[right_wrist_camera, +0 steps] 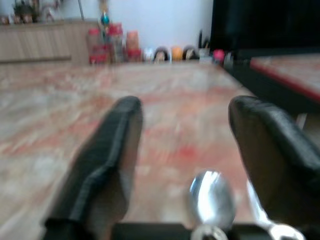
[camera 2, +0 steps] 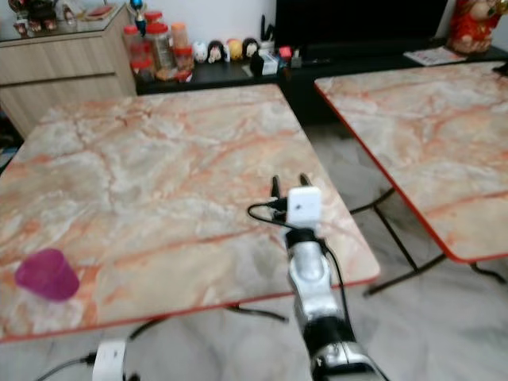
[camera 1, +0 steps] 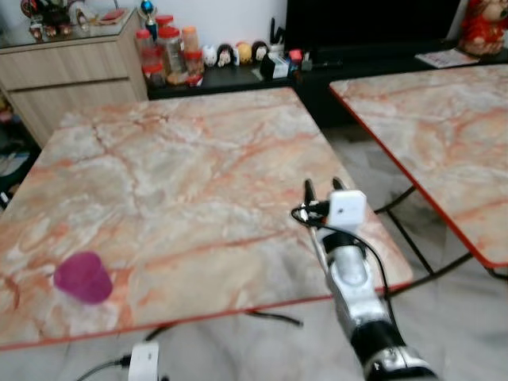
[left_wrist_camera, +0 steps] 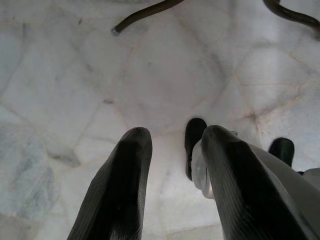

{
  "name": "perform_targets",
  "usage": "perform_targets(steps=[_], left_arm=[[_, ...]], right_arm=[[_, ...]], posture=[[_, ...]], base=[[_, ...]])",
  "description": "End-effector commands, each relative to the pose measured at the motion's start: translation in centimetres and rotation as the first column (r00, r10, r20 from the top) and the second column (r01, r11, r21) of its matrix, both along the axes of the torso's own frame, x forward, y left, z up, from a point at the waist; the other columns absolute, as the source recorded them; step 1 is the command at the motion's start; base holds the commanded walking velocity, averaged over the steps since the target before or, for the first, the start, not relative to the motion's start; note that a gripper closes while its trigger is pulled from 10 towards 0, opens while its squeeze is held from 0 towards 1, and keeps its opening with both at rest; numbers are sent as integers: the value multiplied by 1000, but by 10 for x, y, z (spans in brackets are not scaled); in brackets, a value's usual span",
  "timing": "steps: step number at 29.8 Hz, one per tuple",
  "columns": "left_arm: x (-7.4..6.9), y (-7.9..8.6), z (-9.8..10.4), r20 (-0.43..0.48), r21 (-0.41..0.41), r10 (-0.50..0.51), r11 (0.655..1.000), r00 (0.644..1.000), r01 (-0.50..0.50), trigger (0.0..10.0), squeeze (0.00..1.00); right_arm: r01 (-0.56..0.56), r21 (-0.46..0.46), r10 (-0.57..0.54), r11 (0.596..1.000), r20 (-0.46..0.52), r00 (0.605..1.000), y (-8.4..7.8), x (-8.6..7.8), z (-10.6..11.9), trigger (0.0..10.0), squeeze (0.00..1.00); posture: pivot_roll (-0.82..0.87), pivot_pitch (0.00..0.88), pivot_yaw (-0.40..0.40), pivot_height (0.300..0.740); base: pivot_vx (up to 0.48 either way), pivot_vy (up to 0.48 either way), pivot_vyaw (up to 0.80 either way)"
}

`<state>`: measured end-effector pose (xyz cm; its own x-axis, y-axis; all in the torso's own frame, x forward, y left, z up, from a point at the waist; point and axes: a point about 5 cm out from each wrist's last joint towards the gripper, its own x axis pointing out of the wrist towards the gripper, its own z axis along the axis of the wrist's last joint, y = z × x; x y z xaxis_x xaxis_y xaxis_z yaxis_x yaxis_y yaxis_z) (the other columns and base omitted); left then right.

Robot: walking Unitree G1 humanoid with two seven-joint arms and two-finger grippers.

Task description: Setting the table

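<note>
— looking down from the head camera, i've got the right gripper (camera 1: pixel 322 187) out over the near right part of the marble-patterned table (camera 1: pixel 190 159), fingers pointing away from me.

— open or closed?

— fingers spread, nothing pinched between them. in the right wrist view a metal spoon (right_wrist_camera: pixel 212 200) sits between the two black fingers (right_wrist_camera: pixel 107 155), bowl towards the far side, well above the tabletop. it's blurry, so i can't say whether it's touching a finger.

— what else is on the table?

— a pink cup (camera 1: pixel 82 278) tipped on its side near the front left edge, well apart from the gripper. a second table (camera 1: pixel 444 127) of the same pattern stands to the right, with a gap of floor between.

— and the left gripper?

— the left gripper (left_wrist_camera: pixel 172 150) hangs down by the marble floor (left_wrist_camera: pixel 165 70), fingers apart and empty; the robot's foot (left_wrist_camera: pixel 194 142) shows beyond them.

— background?

— jars (camera 1: pixel 168 51) and small figurines (camera 1: pixel 234 54) on a low dark shelf, beside a wooden cabinet (camera 1: pixel 71 71).
</note>
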<state>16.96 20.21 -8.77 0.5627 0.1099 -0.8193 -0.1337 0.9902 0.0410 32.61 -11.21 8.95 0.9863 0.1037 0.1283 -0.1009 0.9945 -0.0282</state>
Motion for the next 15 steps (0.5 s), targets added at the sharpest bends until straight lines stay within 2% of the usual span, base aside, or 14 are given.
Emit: perform_targets(steps=[1, 5, 6, 10, 14, 15], left_arm=[[-2, 2, -1, -13, 5, -1, 1000, 1000, 1, 10000, 0], [-2, 1, -1, -14, 4, -2, 1000, 1000, 2, 10000, 0], [-3, 2, -1, -16, 3, -1, 1000, 1000, 1, 10000, 0], [-6, 2, -2, -25, 0, 1, 1000, 1000, -1, 10000, 0], [-6, 2, -2, -27, 0, 0, 1000, 1000, 0, 10000, 0], [-6, 2, -3, -29, -1, -4, 1000, 1000, 4, 10000, 0]], right_arm=[[17, 8, -17, 1000, -12, 1000, -5, 0, 0, 10000, 1000], [73, -22, -74, 997, -79, 994, -11, -5, -13, 10000, 1000], [73, -41, -76, 997, -100, 992, -13, -7, -17, 10000, 0], [94, -65, -103, 993, -152, 983, -21, -10, -24, 10000, 0], [104, -65, -113, 992, -162, 980, -23, -10, -25, 10000, 0], [159, -35, -163, 987, -213, 963, -32, -7, -27, 10000, 0]], posture=[[5, 5, 49, 740], [6, 8, 49, 740], [4, 11, 50, 740], [1, 11, 49, 740], [1, 11, 49, 740], [-1, 7, 51, 740]], base=[[0, 0, 0], [0, 0, 0], [0, 0, 0], [0, 0, 0], [0, 0, 0], [0, 0, 0]])
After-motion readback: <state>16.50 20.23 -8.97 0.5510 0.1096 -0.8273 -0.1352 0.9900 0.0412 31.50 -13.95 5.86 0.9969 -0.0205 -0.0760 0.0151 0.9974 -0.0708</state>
